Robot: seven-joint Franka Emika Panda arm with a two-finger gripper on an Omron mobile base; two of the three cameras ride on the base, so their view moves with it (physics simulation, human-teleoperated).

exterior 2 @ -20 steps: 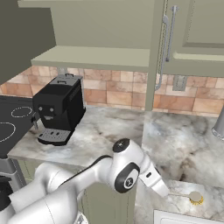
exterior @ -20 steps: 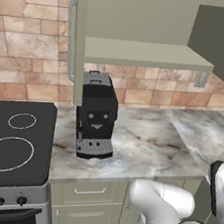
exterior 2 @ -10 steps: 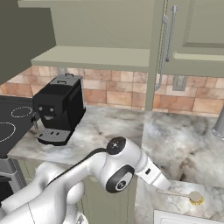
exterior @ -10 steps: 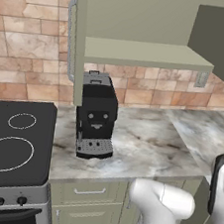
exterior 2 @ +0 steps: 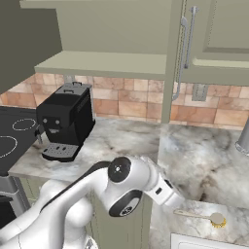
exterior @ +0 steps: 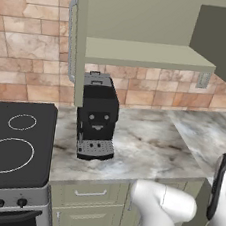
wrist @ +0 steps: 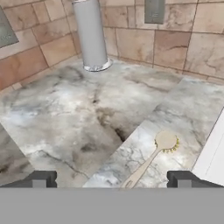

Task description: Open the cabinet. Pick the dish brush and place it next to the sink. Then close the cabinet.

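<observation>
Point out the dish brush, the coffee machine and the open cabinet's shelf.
dish brush (wrist: pixel 165 141): hand view, on its round head.
coffee machine (exterior: pixel 97 117): left base view, on its black front.
cabinet shelf (exterior: pixel 143 53): left base view, on the bare top of the shelf board.

A brick-patterned tile backsplash (exterior: pixel 25 63) is running behind a veined marble countertop (exterior 2: pixel 204 155). A black coffee machine (exterior: pixel 97 117) is standing beside a black cooktop (exterior: pixel 12 144). Green drawer fronts (exterior: pixel 86 195) are sitting below.
</observation>
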